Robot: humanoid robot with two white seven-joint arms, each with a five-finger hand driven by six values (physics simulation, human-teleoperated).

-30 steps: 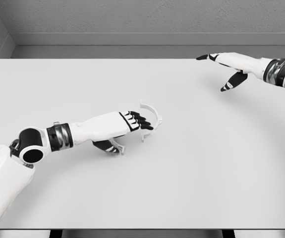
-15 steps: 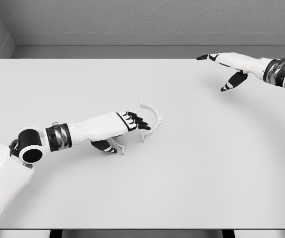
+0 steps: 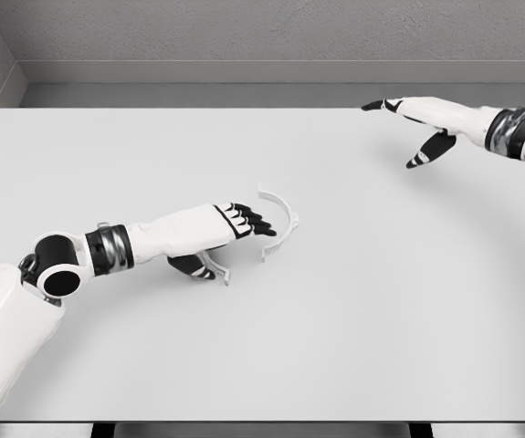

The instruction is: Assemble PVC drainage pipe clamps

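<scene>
Thin white curved plastic pipe clamp (image 3: 278, 219) standing mid-frame on the pale grey table (image 3: 353, 319), left hand (image 3: 230, 233) just beside it, fingers extended, grasping nothing, right hand (image 3: 417, 128) upper right, fingers spread, empty

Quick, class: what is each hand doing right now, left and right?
Left hand: open, fingers stretched beside the clamp, holding nothing.
Right hand: open, raised at the table's far right, empty.

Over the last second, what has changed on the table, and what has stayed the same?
The left hand drew back slightly toward the left and rose a little, its fingertips leaving the curved white clamp half; the fingers are extended and hold nothing. The clamp half, the small piece under that hand and the right hand stayed where they were.
</scene>
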